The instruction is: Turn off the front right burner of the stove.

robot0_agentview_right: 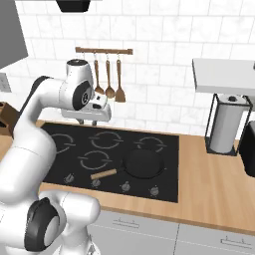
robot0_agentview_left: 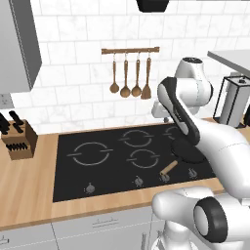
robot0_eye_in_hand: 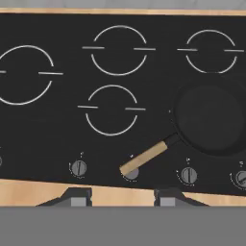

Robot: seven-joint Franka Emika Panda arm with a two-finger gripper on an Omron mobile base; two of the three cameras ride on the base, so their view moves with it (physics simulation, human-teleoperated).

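Dark-tipped pincer [robot0_eye_in_hand: 122,198] hangs high over the stove [robot0_eye_in_hand: 57,129], fingers apart and empty, aimed down so part of the knob row can be read. Skillet [robot0_eye_in_hand: 209,117] covers the front right burner [robot0_eye_in_hand: 178,137]; its wooden handle [robot0_eye_in_hand: 144,157] lies across one knob. Likely target is a right-end knob [robot0_eye_in_hand: 188,175] by the counter [robot0_eye_in_hand: 29,191] edge; which one, I cannot tell.

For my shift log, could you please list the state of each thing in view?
end effector: open, above the stove's front edge, holding nothing
stove: no glow visible
skillet: empty, on the front right burner
skillet handle: lying over one knob
paper towel roll: upright in its holder
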